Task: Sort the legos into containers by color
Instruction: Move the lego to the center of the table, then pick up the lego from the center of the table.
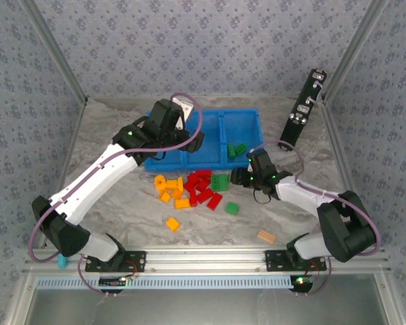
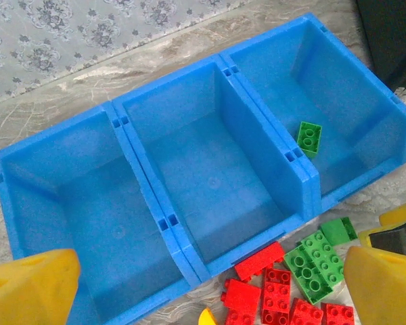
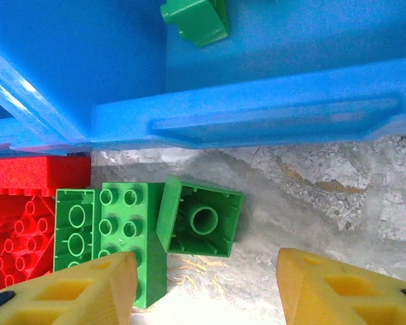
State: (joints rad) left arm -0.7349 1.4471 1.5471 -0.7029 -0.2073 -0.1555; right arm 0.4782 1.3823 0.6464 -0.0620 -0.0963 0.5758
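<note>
Right wrist view: the right end effector (image 3: 206, 288) is spread and empty. The tipped green square lego (image 3: 201, 220) lies on the bench (image 3: 311, 196) just ahead, nearer its left finger, against a long green lego (image 3: 128, 237) whose long axis points at the blue tray (image 3: 257, 122). The left end effector (image 2: 210, 284), spread wide, hovers over the tray, so the right arm is nearer.

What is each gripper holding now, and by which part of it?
Nothing is held. The left gripper is open above the blue tray; the right gripper has its fingers apart over green bricks on the table, gripping none.
</note>
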